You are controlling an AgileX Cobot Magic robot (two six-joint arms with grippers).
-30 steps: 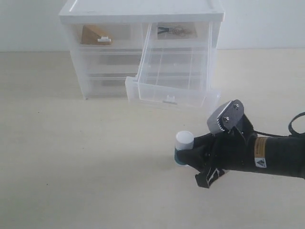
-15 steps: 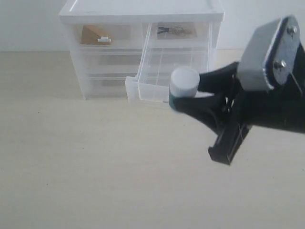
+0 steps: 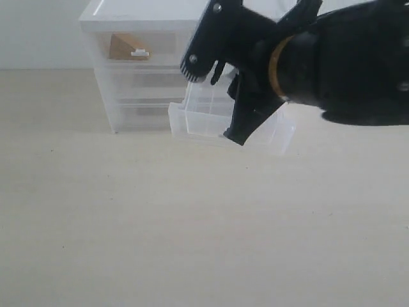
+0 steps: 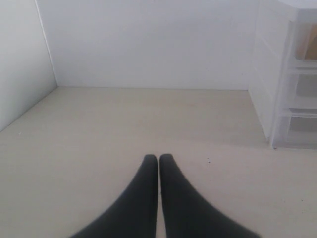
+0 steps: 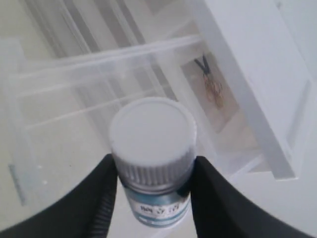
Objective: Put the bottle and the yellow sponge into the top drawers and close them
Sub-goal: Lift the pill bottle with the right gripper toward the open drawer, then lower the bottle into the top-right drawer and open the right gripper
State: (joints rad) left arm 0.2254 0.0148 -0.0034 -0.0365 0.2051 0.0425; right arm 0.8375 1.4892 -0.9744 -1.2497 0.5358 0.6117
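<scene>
The bottle [image 5: 152, 148], white cap and teal label, hangs over the pulled-out, down-tilted top right drawer [image 5: 59, 94], with my right gripper [image 5: 153, 186] shut on its sides. In the exterior view my right arm [image 3: 319, 64] hides the bottle and most of that drawer [image 3: 198, 115]. The yellow sponge [image 3: 124, 46] lies inside the shut top left drawer [image 3: 140, 54] of the white chest [image 3: 147, 13]. My left gripper [image 4: 158, 158] is shut on nothing, over the table, well to the side of the chest [image 4: 277, 74].
A dark scissors-like tool [image 5: 210, 82] lies in the chest's slot behind the open drawer. Wider clear drawers [image 3: 140, 83] sit below the top ones. A white wall [image 4: 148, 44] stands behind the beige table [image 3: 128, 224].
My right arm lifted the bottle off the table and carried it up and back over the open top right drawer. It now blocks the bottle from the exterior view.
</scene>
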